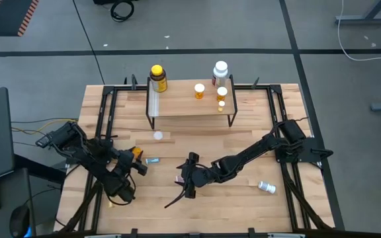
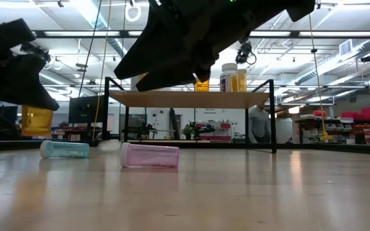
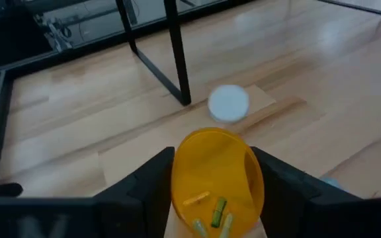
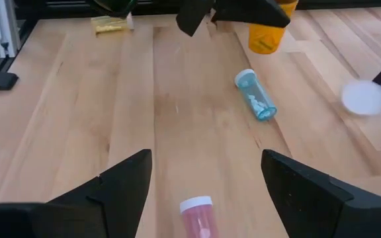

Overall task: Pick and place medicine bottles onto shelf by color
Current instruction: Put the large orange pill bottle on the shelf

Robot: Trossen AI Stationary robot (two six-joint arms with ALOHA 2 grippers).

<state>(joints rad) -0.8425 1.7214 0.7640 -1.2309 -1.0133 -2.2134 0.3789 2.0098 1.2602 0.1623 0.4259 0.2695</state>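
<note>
My left gripper (image 1: 133,158) is shut on an orange vial (image 3: 217,182) that has no cap and holds a few pills. The vial (image 2: 36,120) hangs clear of the tabletop at the near left. A white cap (image 3: 229,104) lies on the table by the shelf's leg. My right gripper (image 4: 204,173) stands open above a pink vial (image 4: 197,215) lying on its side. A teal vial (image 4: 255,94) lies between the two grippers. The shelf (image 1: 190,109) at the far middle carries a yellow bottle (image 1: 156,77), a white bottle (image 1: 220,71) and orange vials (image 1: 199,90). My left gripper pinches the orange vial's side wall (image 3: 178,178) between its two fingers, one on each side, just below the open mouth. The vial stands about upright with its mouth up, lifted clear of the table.
A white vial (image 1: 266,187) lies near the table's right edge. A small yellow thing (image 4: 111,24) lies at the near left by my left arm. Black frame rails run along the table's left and right sides. Bare wood shows between the shelf and the grippers.
</note>
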